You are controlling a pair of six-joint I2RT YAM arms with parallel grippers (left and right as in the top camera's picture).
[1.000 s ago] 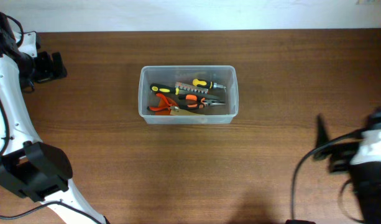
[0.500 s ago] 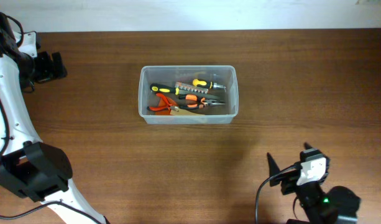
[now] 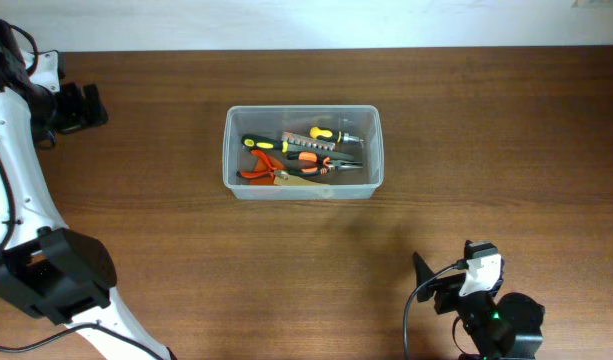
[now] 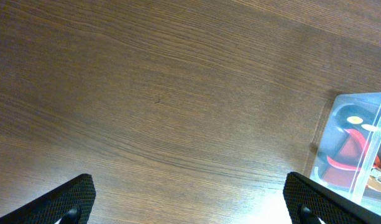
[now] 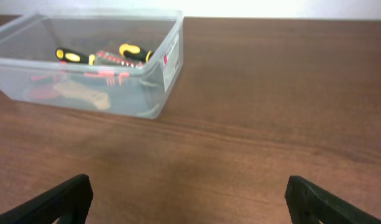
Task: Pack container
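Observation:
The container, a clear plastic tub, stands at the table's centre back. It holds several hand tools: yellow-and-black screwdrivers and orange-handled pliers. My left gripper is at the far back left, open and empty over bare wood, well apart from the tub. In the left wrist view the fingers are spread wide, and the container shows at the right edge. My right gripper is near the front edge, open and empty. In the right wrist view it faces the container, which stands far off.
The table is dark brown wood. A white wall edge runs along the back. The left arm's white links and black base stand along the left side. The right arm's base is at the front right.
My right arm has swung from the right edge leftward and toward the front edge. The left arm and the container have not moved.

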